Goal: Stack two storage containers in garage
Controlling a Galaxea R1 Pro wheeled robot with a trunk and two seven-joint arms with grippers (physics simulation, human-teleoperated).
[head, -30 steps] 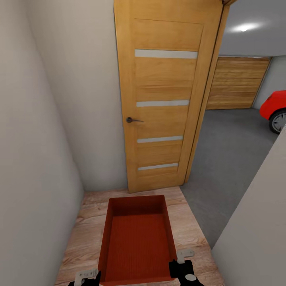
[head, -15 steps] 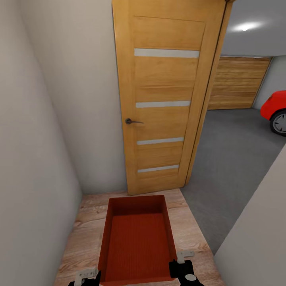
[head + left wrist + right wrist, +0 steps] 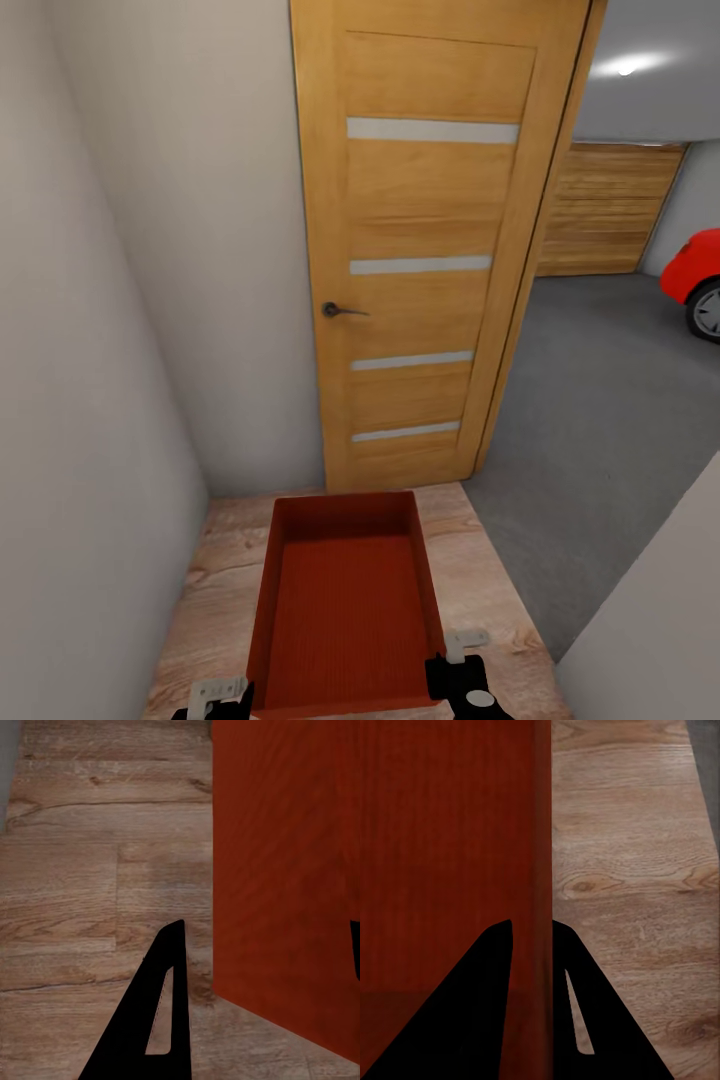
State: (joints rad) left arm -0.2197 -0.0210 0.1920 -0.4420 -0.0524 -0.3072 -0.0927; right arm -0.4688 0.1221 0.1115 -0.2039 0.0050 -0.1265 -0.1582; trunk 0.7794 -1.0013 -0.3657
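Before the open wooden door (image 3: 425,250), the red bin (image 3: 345,610) was being carried, with the right gripper (image 3: 532,934) clamped on its wall and the left gripper (image 3: 266,937) straddling the opposite wall. Next, I judged, came steering right of the door onto the grey garage floor (image 3: 600,400).

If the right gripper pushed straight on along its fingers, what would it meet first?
Likely nothing new soon: the right gripper straddles the storage container wall, so it would slide down that wall toward the wood plank floor; depth is unclear.

Storage container (image 3: 345,610) held low in front, above the plank floor (image 3: 215,590); door (image 3: 425,250) directly ahead; wall (image 3: 90,350) at left; garage floor (image 3: 600,400) and car (image 3: 695,280) beyond, right.
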